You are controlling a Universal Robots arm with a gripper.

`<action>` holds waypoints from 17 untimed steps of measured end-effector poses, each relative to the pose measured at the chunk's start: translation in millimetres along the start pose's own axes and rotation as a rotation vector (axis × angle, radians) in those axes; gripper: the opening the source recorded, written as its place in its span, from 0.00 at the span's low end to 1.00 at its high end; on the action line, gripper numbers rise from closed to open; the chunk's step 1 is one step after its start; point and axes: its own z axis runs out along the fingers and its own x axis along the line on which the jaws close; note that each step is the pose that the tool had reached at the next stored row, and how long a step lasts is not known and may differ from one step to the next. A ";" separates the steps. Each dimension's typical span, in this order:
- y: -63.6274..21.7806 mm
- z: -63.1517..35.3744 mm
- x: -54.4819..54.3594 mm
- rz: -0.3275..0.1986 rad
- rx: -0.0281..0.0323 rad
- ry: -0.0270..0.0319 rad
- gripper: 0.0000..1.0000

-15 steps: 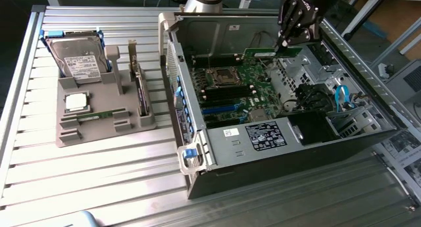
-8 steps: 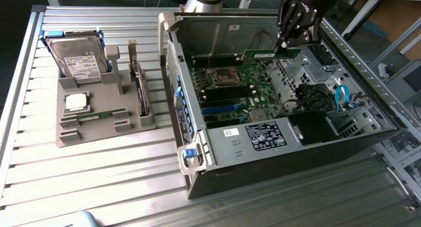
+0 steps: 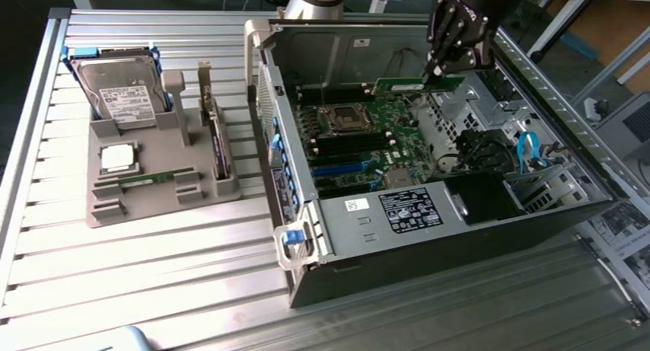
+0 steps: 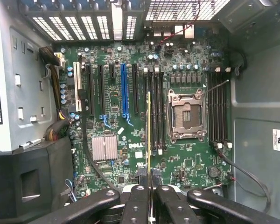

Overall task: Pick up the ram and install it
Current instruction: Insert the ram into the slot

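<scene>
Exterior view, at about one o'clock: the end effector hangs over the open computer case lying on the slatted bench. Its fingers are pinched narrow on the ram, which is held on edge above the green motherboard. Through the wrist view the stick shows edge-on as a thin line alongside the black memory slots next to the CPU socket; whether it touches a slot I cannot tell. At nine o'clock from the case, a grey holder carries a hard drive, a square silver CPU chip and a second green stick.
</scene>
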 end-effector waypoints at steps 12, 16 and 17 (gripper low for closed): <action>-0.1 4.1 0.4 0.000 0.0000 0.0000 0.12; -0.1 5.4 0.5 0.000 0.0000 0.0000 0.12; -0.1 5.7 0.5 0.000 0.0000 0.0000 0.12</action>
